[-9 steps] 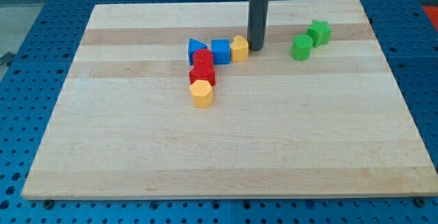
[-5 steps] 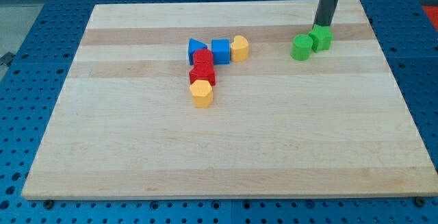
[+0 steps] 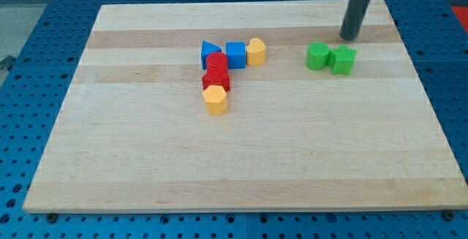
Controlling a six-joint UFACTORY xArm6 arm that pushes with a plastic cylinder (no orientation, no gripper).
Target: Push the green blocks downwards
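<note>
Two green blocks sit side by side at the board's upper right: a rounded green block (image 3: 316, 56) and a green star-shaped block (image 3: 342, 60) touching its right side. My tip (image 3: 349, 37) is just above the star block toward the view's top, a short gap away and not touching it. The rod rises out of the view's top edge.
A cluster left of centre holds a blue triangle (image 3: 210, 52), a blue cube (image 3: 235, 54), a yellow block (image 3: 256, 51), two red blocks (image 3: 216, 73) and a yellow hexagon (image 3: 216, 100). The wooden board (image 3: 234, 166) lies on a blue perforated table.
My tip moved from beside the yellow block to the green blocks, pushed the star block down beside the rounded one, then backed up slightly. Both green blocks now lie lower.
</note>
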